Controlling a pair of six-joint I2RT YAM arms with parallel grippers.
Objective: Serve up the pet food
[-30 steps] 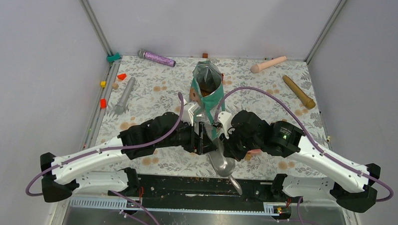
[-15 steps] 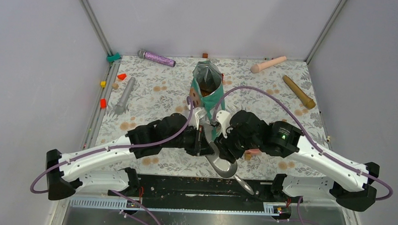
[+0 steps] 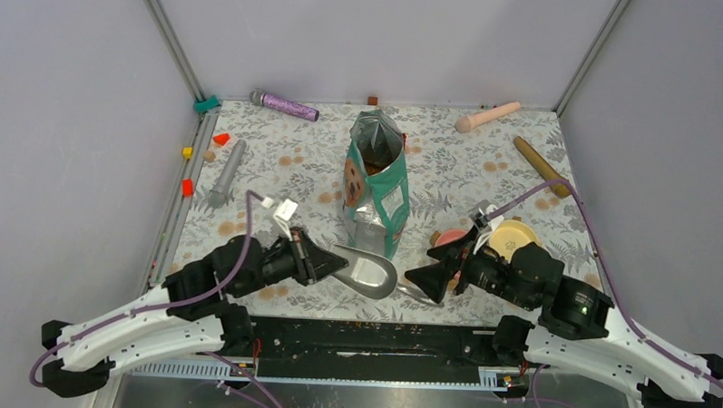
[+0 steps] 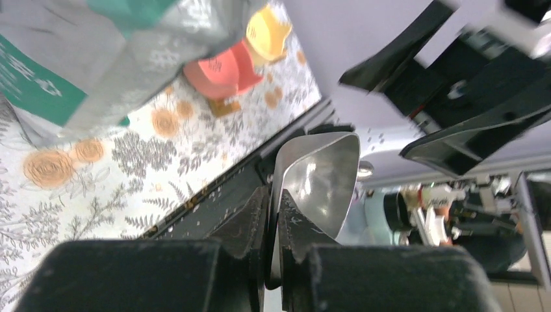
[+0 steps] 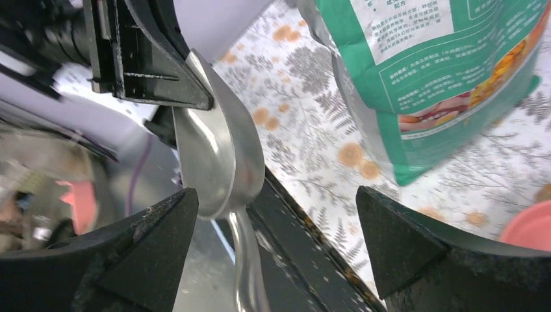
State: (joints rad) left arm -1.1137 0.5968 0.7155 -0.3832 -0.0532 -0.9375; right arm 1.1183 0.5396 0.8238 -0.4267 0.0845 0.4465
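The teal-and-white foil bag (image 3: pixel 375 182) stands open mid-table, with brown pet food (image 3: pixel 375 156) showing in its mouth. My left gripper (image 3: pixel 333 260) is shut on the rim of the grey metal scoop (image 3: pixel 366 274), just in front of the bag. In the left wrist view the gripper (image 4: pixel 273 195) pinches the edge of the scoop (image 4: pixel 321 175), whose bowl looks empty. My right gripper (image 3: pixel 436 266) is open, level with the scoop's handle. In the right wrist view the handle (image 5: pixel 247 273) runs between the spread fingers (image 5: pixel 156 240) without touching them. The pink bowl (image 3: pixel 449 239) and yellow bowl (image 3: pixel 511 236) sit right of the bag.
A purple glitter stick (image 3: pixel 284 104), a grey cylinder (image 3: pixel 225 172), a pale pink rod (image 3: pixel 488 116) and a brown club (image 3: pixel 542 167) lie around the back of the mat. Small coloured blocks (image 3: pixel 187 187) line the left edge. A black rail (image 3: pixel 371 336) borders the near edge.
The scoop passed from right to left: my left gripper shut on its rim and my right gripper opened off the side of its bowl. Both arms drew apart and back from the bag.
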